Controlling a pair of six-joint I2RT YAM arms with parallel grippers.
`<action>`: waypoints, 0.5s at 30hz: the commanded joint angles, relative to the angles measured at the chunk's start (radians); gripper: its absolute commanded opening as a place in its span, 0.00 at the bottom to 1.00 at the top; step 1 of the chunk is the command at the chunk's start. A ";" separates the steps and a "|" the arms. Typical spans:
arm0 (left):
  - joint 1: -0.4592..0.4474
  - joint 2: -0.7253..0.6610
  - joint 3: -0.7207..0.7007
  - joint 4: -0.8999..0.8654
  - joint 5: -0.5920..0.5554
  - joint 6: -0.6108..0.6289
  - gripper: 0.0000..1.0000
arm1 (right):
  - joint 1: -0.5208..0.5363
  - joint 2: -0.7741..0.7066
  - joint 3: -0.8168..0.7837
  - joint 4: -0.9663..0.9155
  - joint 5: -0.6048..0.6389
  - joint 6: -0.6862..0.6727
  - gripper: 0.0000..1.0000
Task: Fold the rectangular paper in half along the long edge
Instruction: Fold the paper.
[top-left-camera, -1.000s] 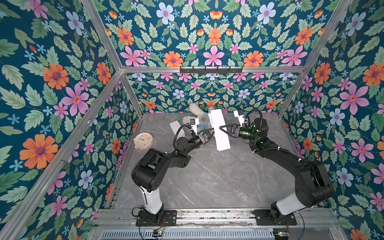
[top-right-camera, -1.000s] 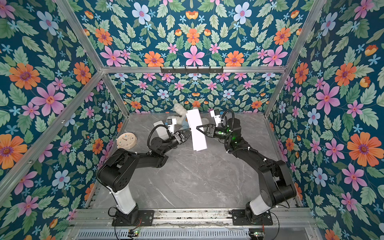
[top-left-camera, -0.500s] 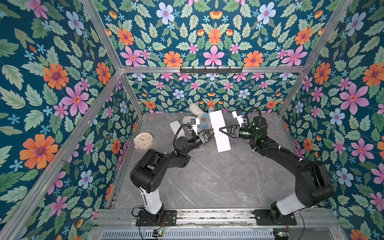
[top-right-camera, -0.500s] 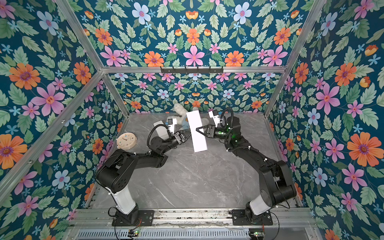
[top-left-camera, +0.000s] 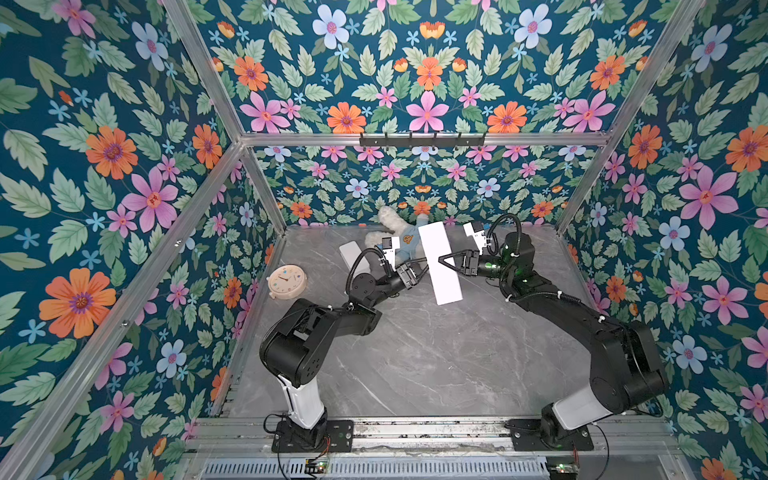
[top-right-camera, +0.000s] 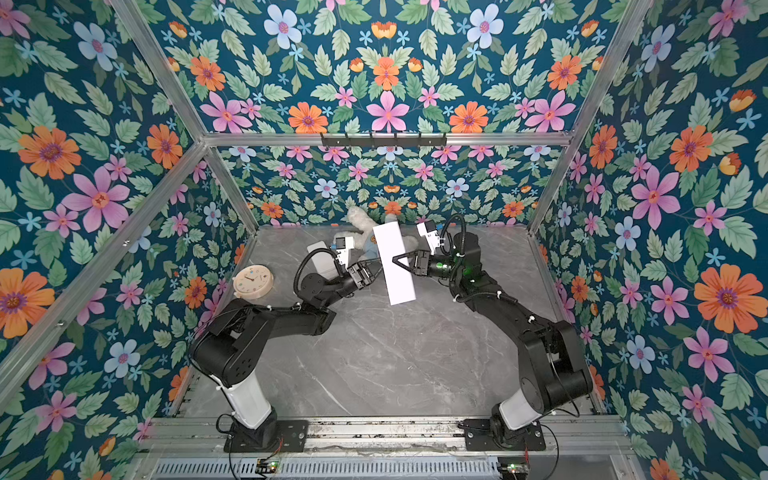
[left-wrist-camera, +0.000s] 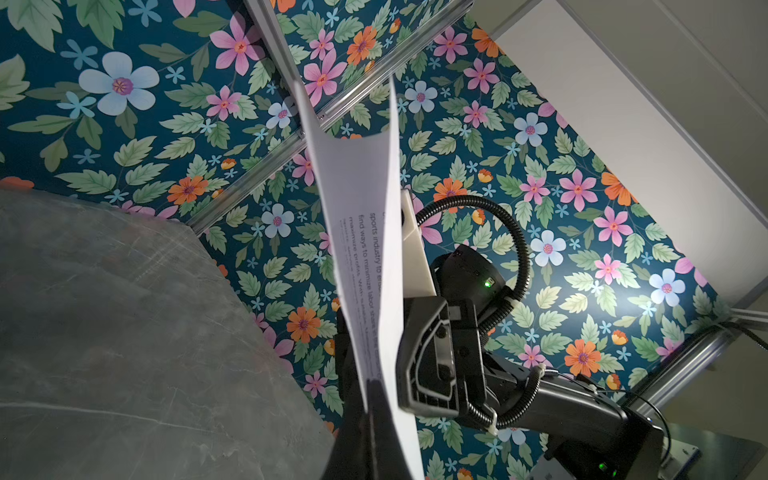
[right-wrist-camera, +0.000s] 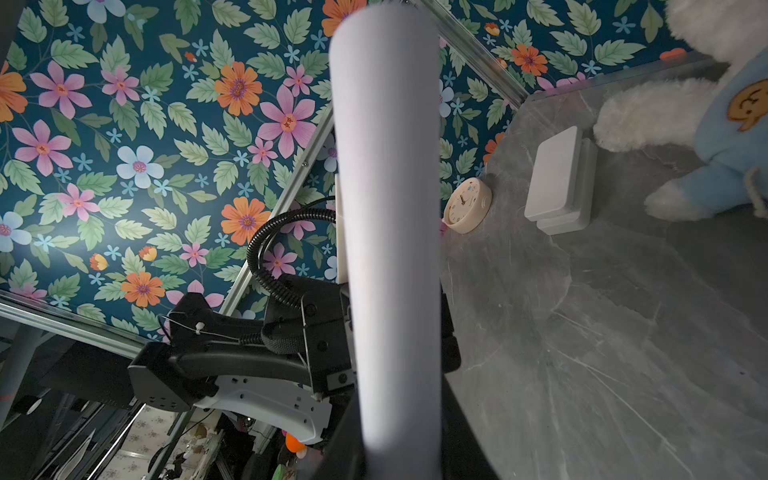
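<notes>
The rectangular paper (top-left-camera: 446, 286) (top-right-camera: 401, 286) hangs above the grey table, bent over on itself into a long white strip. In the left wrist view its two layers (left-wrist-camera: 365, 199) stand apart, with printed text on the inner face. My left gripper (top-left-camera: 424, 266) (top-right-camera: 376, 266) (left-wrist-camera: 372, 386) is shut on the paper's two free edges. From the opposite side my right gripper (top-left-camera: 442, 259) (top-right-camera: 397, 259) (right-wrist-camera: 399, 436) has its two fingers against both sides of the paper's rounded bend (right-wrist-camera: 390, 208).
At the back of the table (top-left-camera: 415, 353) lie a white plush toy in blue (top-left-camera: 395, 232) (right-wrist-camera: 706, 124) and a thick white box (top-left-camera: 353, 253) (right-wrist-camera: 559, 183). A round cream clock (top-left-camera: 286, 281) (right-wrist-camera: 467, 205) sits by the left wall. Floral walls enclose the table.
</notes>
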 joint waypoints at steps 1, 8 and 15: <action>-0.002 0.002 0.001 0.052 0.009 -0.005 0.00 | 0.000 0.004 0.005 0.028 -0.015 0.007 0.24; -0.007 0.006 0.007 0.052 0.009 -0.006 0.00 | 0.000 0.007 0.006 0.028 -0.017 0.008 0.21; -0.009 0.013 0.012 0.053 0.009 -0.006 0.00 | 0.001 0.011 0.006 0.025 -0.023 0.008 0.21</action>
